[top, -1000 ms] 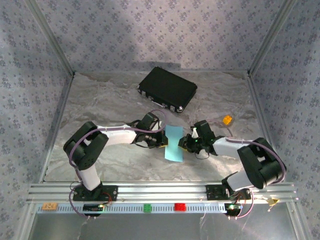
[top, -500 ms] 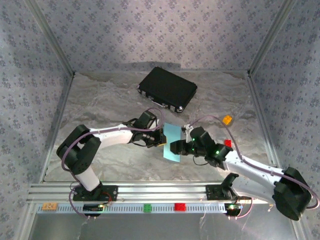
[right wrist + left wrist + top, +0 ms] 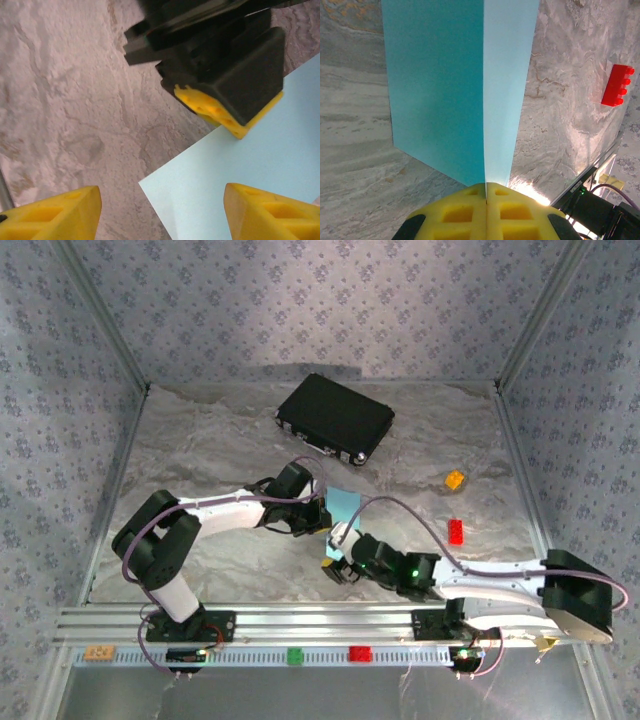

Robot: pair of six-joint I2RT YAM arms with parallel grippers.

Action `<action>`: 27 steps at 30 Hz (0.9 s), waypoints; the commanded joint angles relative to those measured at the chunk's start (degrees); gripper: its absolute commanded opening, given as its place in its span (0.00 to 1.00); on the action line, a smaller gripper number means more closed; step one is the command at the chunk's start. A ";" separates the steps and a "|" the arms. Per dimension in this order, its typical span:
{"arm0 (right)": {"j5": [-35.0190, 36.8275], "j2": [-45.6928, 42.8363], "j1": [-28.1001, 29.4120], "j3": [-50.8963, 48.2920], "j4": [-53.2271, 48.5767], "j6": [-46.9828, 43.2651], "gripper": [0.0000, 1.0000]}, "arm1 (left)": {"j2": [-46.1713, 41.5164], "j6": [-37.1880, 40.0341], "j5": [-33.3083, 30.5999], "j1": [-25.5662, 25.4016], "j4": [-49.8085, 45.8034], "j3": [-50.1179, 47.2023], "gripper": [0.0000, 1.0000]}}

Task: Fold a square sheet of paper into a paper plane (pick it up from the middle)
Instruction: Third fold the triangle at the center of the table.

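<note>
So the left gripper (image 3: 486,189) has its yellow pads pressed flat together on the near edge of the light blue square sheet of paper (image 3: 435,90). It's pinching right where a straight line splits the sheet into a darker half and a paler half. Fold or just lighting? Can't really tell from the left wrist camera, and the far end of the sheet is cut off by the frame.

From the top camera the paper sits mid-table between the two arms. Its near part is hidden under the right arm, so the full outline is hard to make out.

The right gripper (image 3: 160,215) has its yellow fingers (image 3: 55,215) spread wide, one in each bottom corner of its own view, both cropped. A corner of the paper shows between them. Is it touching the paper? No idea.

Off to the right, a small red block (image 3: 456,531) and a small orange block (image 3: 454,479) lie on the marbled grey table (image 3: 200,440). A black hard case (image 3: 335,418) sits at the back.
</note>
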 commanded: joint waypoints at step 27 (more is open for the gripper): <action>24.94 13.35 8.89 3.23 2.07 -2.97 0.31 | -1.17 -0.81 0.11 0.18 0.18 -0.52 0.02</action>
